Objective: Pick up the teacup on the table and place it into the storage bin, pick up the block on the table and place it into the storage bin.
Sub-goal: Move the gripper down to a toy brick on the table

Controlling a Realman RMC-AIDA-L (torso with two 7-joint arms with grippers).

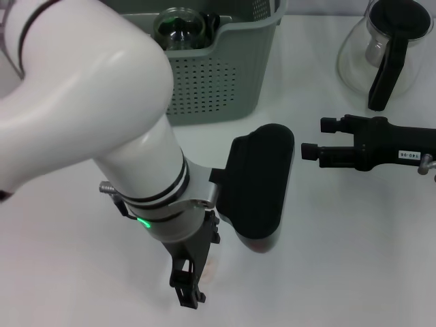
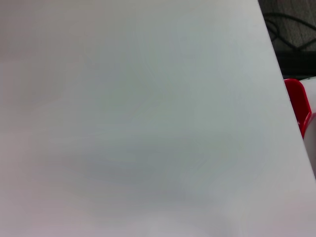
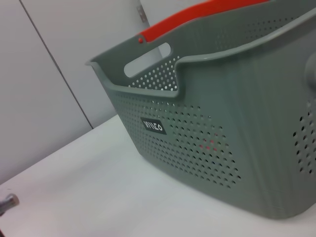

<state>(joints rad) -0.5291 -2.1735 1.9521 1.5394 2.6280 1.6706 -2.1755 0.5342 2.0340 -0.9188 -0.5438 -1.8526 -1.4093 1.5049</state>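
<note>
near table front, left gripper (image 1: 189,289) lowered, fingers apart.

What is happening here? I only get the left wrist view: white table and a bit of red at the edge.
Observer: In the head view the left gripper points down at the table, on the robot's side of the storage bin.
Operator: Anything in the bin?
Observer: Yes, a round glass teacup sits inside it.
Operator: And the other arm?
Observer: The right gripper hovers open over the table, near a glass pot with a black handle.
</note>
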